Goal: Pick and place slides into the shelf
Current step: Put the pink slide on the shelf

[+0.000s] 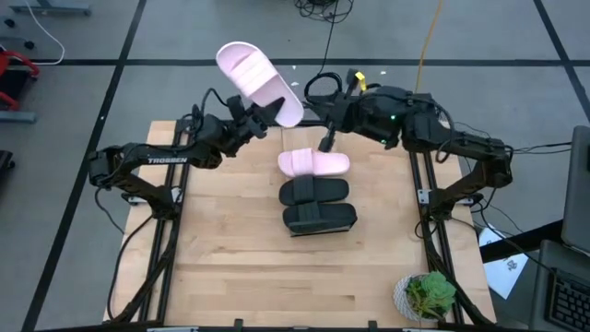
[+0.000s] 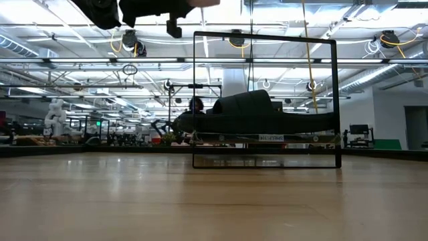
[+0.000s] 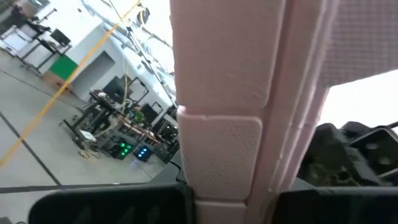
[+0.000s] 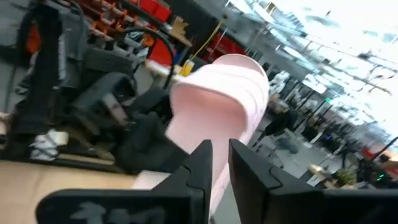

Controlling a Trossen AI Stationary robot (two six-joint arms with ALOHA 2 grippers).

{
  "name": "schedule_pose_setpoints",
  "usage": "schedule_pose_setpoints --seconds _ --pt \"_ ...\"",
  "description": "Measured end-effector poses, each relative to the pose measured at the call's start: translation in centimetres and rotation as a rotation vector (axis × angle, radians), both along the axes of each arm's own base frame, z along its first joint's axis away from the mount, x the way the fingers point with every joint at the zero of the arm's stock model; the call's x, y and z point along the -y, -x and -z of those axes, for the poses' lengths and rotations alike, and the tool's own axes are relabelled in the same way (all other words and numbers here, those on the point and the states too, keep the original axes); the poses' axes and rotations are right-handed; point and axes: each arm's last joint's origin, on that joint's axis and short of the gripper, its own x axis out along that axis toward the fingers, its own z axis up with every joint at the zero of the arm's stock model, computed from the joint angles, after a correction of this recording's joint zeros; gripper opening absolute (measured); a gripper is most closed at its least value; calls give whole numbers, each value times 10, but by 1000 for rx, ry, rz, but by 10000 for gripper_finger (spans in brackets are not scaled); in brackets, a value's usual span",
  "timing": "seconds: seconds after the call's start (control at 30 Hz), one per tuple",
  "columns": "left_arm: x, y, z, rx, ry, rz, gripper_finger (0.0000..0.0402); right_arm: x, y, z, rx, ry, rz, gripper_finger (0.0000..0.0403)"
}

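Your left gripper (image 1: pixel 261 114) was clamped on one pink slide (image 1: pixel 259 81), holding it raised in the air above the far edge of the surface (image 1: pixel 240 277), top side up in the high view. In the left wrist view that pink slide (image 3: pixel 249 112) filled most of the frame, held between the dark fingers (image 3: pixel 112 205) at the bottom.

Your right gripper (image 1: pixel 325 143) hung just beyond the far edge of the surface, next to the far pink slide, its fingers nearly together with only a thin gap and nothing between them. The right wrist view showed those fingers (image 4: pixel 249 174) pointed toward the raised pink slide (image 4: pixel 217 106), apart from it.

The second pink slide (image 1: pixel 313 163) lay on the shelf (image 2: pixel 267 100) near the middle of the far edge. Two black slides (image 1: pixel 316 204) lay in a row right in front of it toward the surface's centre, touching each other. In the low view a black slide (image 2: pixel 254 114) sat inside the shelf's dark frame.

A potted plant (image 1: pixel 427 295) stood at the near right corner.
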Motion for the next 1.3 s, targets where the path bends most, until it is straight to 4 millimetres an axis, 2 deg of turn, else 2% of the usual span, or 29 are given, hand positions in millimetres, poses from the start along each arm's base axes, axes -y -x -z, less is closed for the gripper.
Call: schedule_pose_setpoints --seconds 0.2,0.5,0.73,0.97,1.17,1.3 --pt "12 -4 0 11 10 38 50 4 -9 11 84 83 15 60" --pt "18 -6 0 12 19 32 50 5 -12 17 126 76 17 127" --pt "15 1 -9 105 -44 -17 50 5 -13 30 77 -81 31 167" --pt "3 5 -10 99 -54 -75 50 7 -10 27 117 -116 65 186" --pt "1 13 -18 179 -135 -122 50 22 -6 25 196 -234 101 191" --pt "2 14 -19 173 -172 -145 50 35 -4 20 310 -357 11 195"
